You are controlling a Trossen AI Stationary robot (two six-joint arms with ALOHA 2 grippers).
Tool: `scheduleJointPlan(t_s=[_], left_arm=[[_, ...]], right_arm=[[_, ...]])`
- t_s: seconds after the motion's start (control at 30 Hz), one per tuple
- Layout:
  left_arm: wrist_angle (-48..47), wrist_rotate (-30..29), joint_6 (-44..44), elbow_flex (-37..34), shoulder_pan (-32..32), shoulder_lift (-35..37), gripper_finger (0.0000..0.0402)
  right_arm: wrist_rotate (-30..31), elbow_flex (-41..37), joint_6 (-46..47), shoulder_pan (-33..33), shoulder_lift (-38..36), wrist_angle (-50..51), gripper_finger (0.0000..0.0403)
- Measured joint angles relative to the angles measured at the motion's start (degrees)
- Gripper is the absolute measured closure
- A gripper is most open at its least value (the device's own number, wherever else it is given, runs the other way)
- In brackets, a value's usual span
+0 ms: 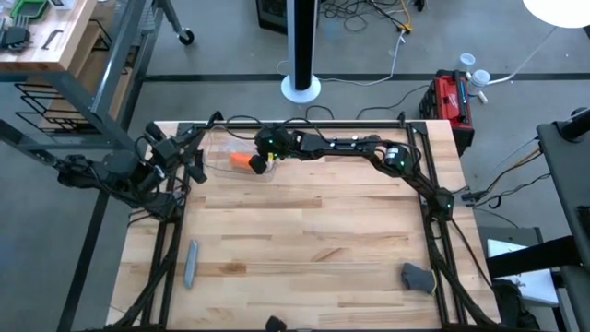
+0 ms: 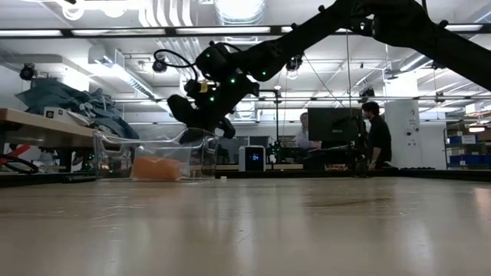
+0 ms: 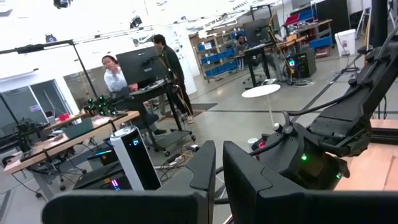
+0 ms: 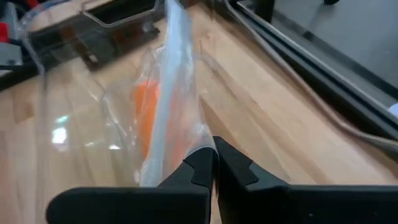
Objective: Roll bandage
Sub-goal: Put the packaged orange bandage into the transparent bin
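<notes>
The right arm reaches in a long line along the far side of the tabletop, elbow bent near the right edge, wrist dipped. Its right pincer [image 4: 213, 163] hangs low, tips angled down, fingers [image 4: 198, 167] pressed together on a thin fold of plastic wrap [image 4: 171, 93]. From the low view the wrist slopes down from the upper right to the pincer.

The left arm is folded back off the left edge, its left pincer [image 1: 196, 167] level, pointing toward the right arm's wrist, fingers [image 3: 205, 167] parallel with only a narrow slit between them, apparently gripping nothing.
</notes>
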State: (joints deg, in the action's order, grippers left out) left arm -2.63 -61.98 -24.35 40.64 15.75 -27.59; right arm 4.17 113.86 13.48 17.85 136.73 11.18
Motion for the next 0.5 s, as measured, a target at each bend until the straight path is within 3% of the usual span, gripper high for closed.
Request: scheduleJointPlan(t_s=[0.23,0.5], left_arm=[[0.0,0.0,-0.7,0.0,0.0,-0.2,0.038],[0.0,0.0,-0.7,0.0,0.0,-0.4,0.038]], right_arm=[[0.3,0.0,-1.6,0.0,0.0,1.1,0.0389],[0.7,4.6,-2.6,-0.2,-0.2,5.7,0.0299]])
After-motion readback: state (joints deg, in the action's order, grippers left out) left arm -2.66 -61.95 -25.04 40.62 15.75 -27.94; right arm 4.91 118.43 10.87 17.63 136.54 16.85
